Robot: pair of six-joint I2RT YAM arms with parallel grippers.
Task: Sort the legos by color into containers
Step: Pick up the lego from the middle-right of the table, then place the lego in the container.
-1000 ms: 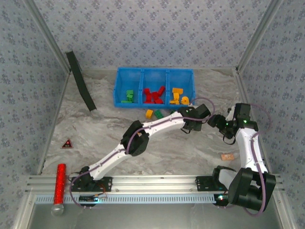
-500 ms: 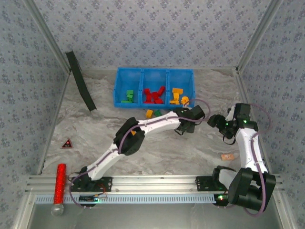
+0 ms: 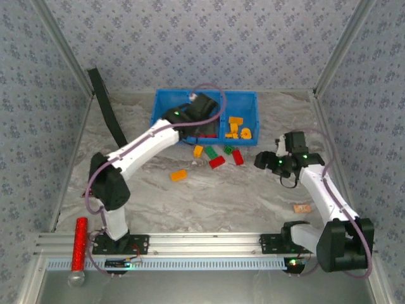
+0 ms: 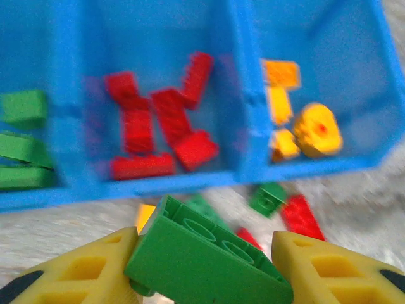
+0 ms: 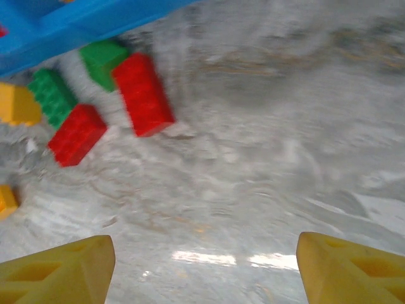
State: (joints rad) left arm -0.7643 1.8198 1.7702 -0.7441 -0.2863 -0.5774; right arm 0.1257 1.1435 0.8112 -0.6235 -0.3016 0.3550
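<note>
I'm gripping a green brick in the left fingers — aiming left, over the green compartment; right fingers open.

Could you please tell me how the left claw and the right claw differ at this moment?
The left claw is shut on a green lego, while the right claw stands open and empty. The left claw is up at the blue tray, whereas the right claw hangs over bare table, with loose legos ahead of it. Both have yellow fingers.
</note>
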